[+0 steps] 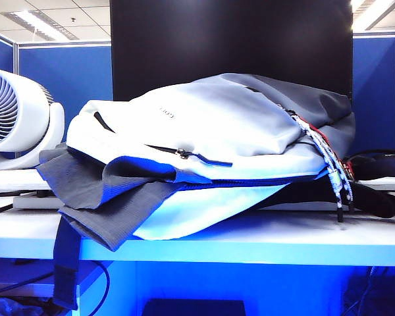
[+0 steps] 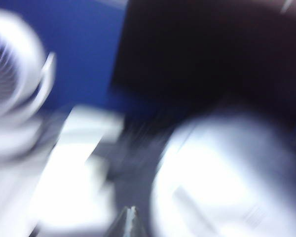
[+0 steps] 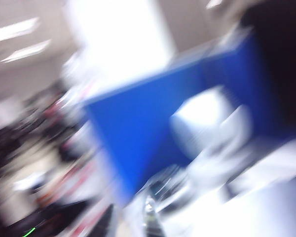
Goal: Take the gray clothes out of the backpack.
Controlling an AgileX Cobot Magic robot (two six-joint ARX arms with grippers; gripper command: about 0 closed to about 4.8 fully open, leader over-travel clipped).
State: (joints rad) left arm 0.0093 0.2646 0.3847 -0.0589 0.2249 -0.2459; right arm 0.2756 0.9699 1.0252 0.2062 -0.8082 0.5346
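The backpack, light gray with a darker gray back, lies on its side on the white table. The gray clothes, dark ribbed fabric, spill from its open zipper on the left and droop over the table edge. Neither gripper shows in the exterior view. The left wrist view is motion-blurred: my left gripper has its fingertips pressed together, shut and empty, some way off a pale mass that looks like the backpack. The right wrist view is blurred too: my right gripper shows two dark fingers apart with nothing between them.
A white fan stands at the table's left end. A dark strap hangs below the table edge. White-speckled cords dangle from the backpack's right side beside black cables. A black panel and blue partitions stand behind.
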